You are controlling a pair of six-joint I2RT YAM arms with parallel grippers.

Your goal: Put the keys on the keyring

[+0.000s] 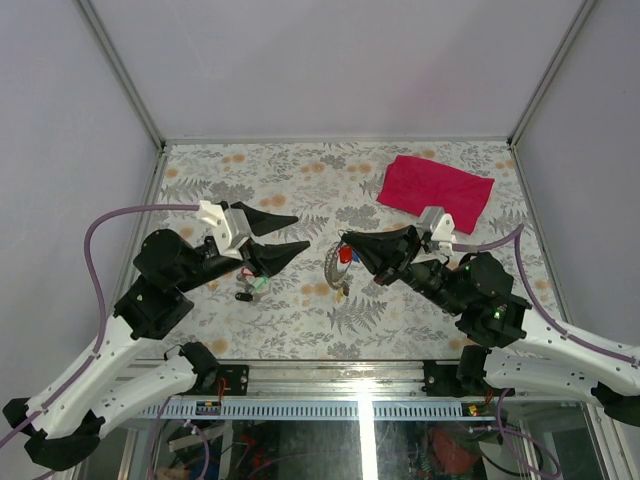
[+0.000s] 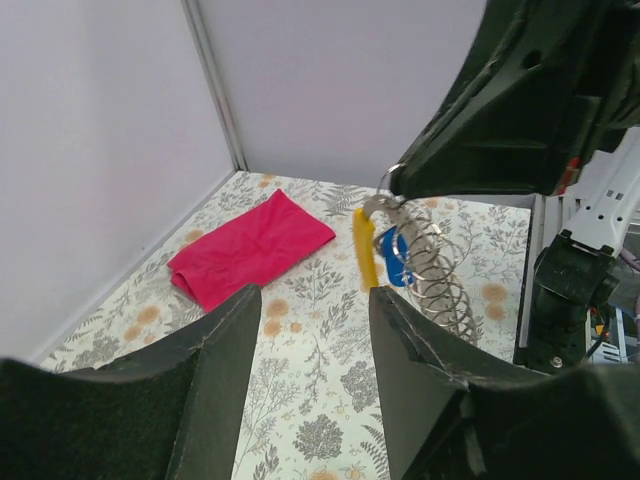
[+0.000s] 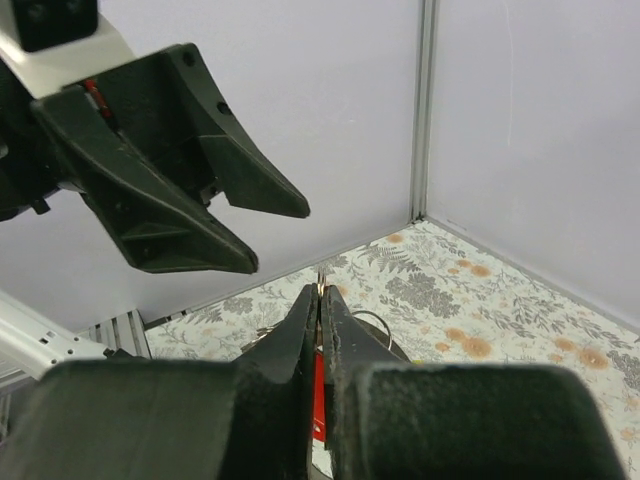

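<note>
My right gripper (image 1: 344, 239) is shut on the thin silvery keyring (image 3: 320, 281), pinched at its fingertips above the table. Below it hang a yellow tag (image 2: 363, 247), a blue tag (image 2: 393, 256) and a coiled metal strand (image 2: 442, 283). A red-tagged key (image 1: 346, 254) shows just under the right fingers; whether it hangs on the ring I cannot tell. A green-tagged key (image 1: 257, 284) with a small black piece (image 1: 243, 295) lies on the table under my left arm. The left gripper (image 1: 301, 232) is open with nothing between its fingers, a short way left of the ring.
A red cloth (image 1: 435, 190) lies crumpled at the back right of the flower-patterned table (image 1: 300, 170). Grey walls with metal corner posts (image 1: 120, 70) enclose the back and sides. An aluminium rail (image 1: 330, 378) runs along the near edge.
</note>
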